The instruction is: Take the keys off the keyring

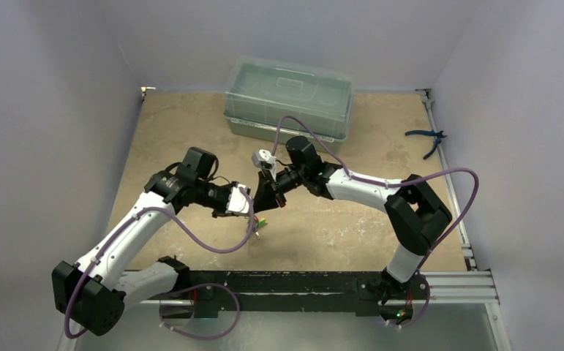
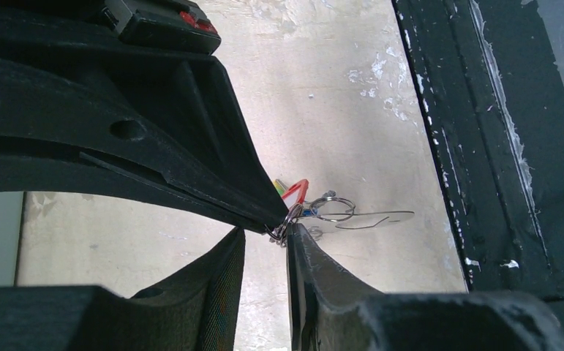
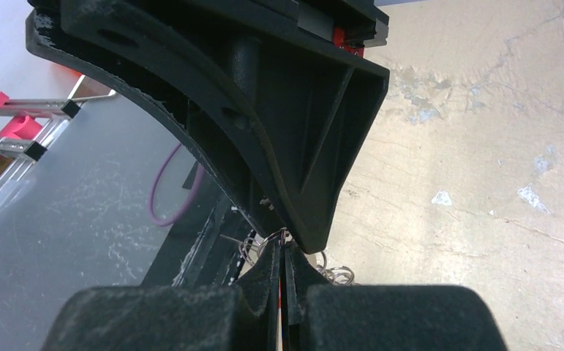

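Both grippers meet in mid-air above the middle of the table. My right gripper [image 3: 284, 245] is shut on the thin metal keyring [image 3: 284, 235], which peeks out at its fingertips; more wire loops [image 3: 335, 276] hang just behind. In the left wrist view the keyring [image 2: 287, 221] sits at the tip of one finger [image 2: 315, 278] of my left gripper [image 2: 265, 231], whose jaws stand apart with nothing between them. A red key head [image 2: 298, 191] and a yellow-green one [image 2: 282, 184] hang by the ring. From above, the keys [image 1: 259, 225] dangle below the two grippers.
A clear lidded plastic box [image 1: 288, 97] stands at the back centre. Blue-handled pliers [image 1: 426, 139] lie at the far right edge. A black rail [image 1: 301, 284] runs along the near edge, with purple cables looping over both arms.
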Controlling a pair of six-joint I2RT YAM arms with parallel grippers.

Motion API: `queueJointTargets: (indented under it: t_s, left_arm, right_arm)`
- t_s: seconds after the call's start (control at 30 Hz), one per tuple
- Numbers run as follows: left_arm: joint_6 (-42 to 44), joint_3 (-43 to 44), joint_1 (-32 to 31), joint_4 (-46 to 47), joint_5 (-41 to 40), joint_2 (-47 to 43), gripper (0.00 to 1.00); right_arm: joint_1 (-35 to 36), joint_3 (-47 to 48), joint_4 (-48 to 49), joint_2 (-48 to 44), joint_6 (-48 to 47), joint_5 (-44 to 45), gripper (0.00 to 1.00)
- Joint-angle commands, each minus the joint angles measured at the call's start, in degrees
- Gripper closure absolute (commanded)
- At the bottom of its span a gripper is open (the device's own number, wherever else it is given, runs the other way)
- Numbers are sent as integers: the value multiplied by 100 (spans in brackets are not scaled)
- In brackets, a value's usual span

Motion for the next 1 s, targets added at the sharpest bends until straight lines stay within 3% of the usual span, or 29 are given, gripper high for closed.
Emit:
queueJointTargets:
  t_s: [0.0, 0.33, 0.53, 0.7, 0.97]
  left_arm:
    - [224, -93, -52, -126, 64, -50, 75]
    - [302, -161, -52, -190, 35, -29, 83]
    - [237, -124, -52, -185, 90, -31, 100]
    - [-196, -207, 97, -122, 104, -68, 100]
    - [-523, -426, 979, -36, 638, 10, 100]
  right_arm:
    - [-11, -52, 190, -79, -1, -161, 100]
    - [-15, -72, 127, -103, -76, -179, 100]
    - [-16, -76, 49, -118, -129, -182, 100]
    - [-15, -57, -283, -174, -408, -179, 100]
    - [-31, -206, -636, -297, -727, -191, 100]
